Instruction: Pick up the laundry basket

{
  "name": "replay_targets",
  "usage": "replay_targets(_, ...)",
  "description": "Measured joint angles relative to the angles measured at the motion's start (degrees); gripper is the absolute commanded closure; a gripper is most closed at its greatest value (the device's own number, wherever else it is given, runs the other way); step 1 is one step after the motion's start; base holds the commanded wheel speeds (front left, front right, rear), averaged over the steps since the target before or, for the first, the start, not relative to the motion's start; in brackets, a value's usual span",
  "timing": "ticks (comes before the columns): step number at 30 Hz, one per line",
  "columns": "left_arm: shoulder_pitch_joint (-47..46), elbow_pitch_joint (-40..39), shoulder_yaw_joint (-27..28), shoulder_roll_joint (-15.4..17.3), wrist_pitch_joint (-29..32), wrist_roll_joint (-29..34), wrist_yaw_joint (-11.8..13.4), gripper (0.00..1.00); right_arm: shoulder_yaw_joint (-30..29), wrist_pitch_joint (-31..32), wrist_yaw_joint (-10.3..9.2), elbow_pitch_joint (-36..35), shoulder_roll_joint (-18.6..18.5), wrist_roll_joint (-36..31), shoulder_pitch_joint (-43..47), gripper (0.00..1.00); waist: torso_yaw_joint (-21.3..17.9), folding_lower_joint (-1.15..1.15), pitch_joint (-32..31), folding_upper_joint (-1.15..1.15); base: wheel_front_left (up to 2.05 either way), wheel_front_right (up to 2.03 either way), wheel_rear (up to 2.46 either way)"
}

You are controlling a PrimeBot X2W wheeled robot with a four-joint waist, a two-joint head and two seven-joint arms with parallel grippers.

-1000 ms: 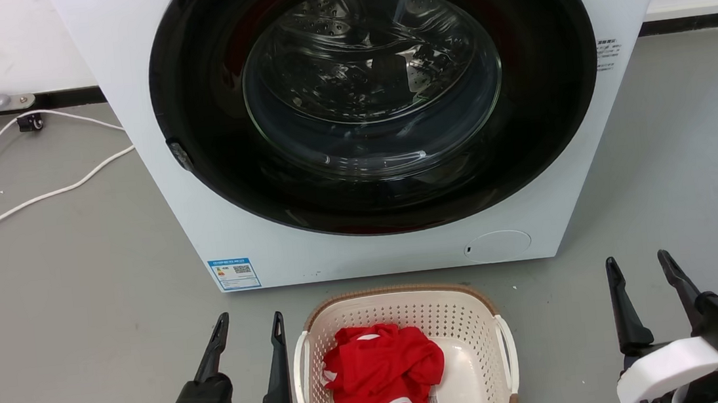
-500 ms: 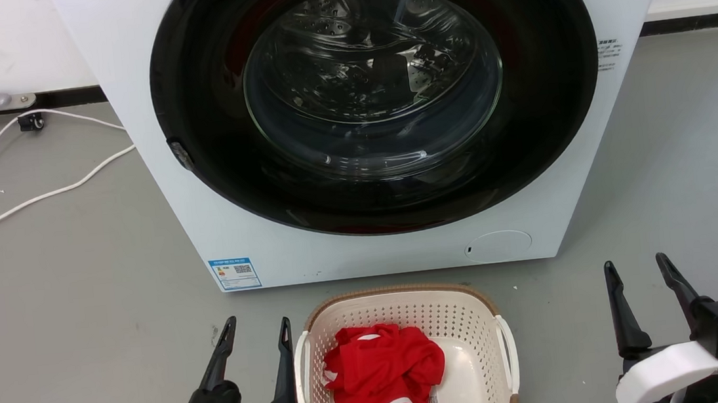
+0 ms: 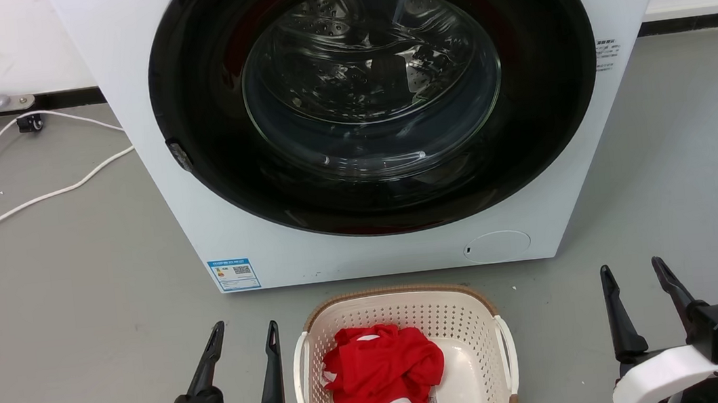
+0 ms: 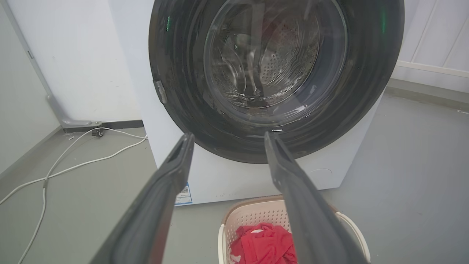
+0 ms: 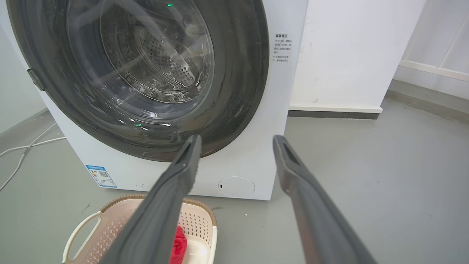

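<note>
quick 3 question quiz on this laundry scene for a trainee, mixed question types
1. True or false: the laundry basket stands on the floor in front of the washing machine.
2. What colour is the garment lying in the basket?
3. The left gripper and right gripper are:
A. both open, holding nothing
B. both shut on the handles
C. one open, one shut on the rim

Key: 1 true; 2 red; 3 A.
</note>
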Motion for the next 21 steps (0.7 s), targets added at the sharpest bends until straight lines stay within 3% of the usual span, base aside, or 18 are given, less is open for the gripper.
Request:
replay_targets(13, 0.3, 1.2, 1.4, -1.1, 0.0, 1.2, -2.6, 0.00, -0.2, 0.0, 0.00, 0.2, 0.0, 0.6, 0.0, 0.00, 0.0, 0.00, 0.6, 0.00, 0.00, 0.00, 0.00)
replay_targets(21, -2.9, 5.4, 2.2, -1.3, 0.0, 1.2, -3.6, 0.00, 0.4, 0.0, 0.00, 1.7, 0.0, 0.8, -4.3, 0.00, -0.3, 0.00, 5.9, 0.00, 0.00, 0.00, 0.00)
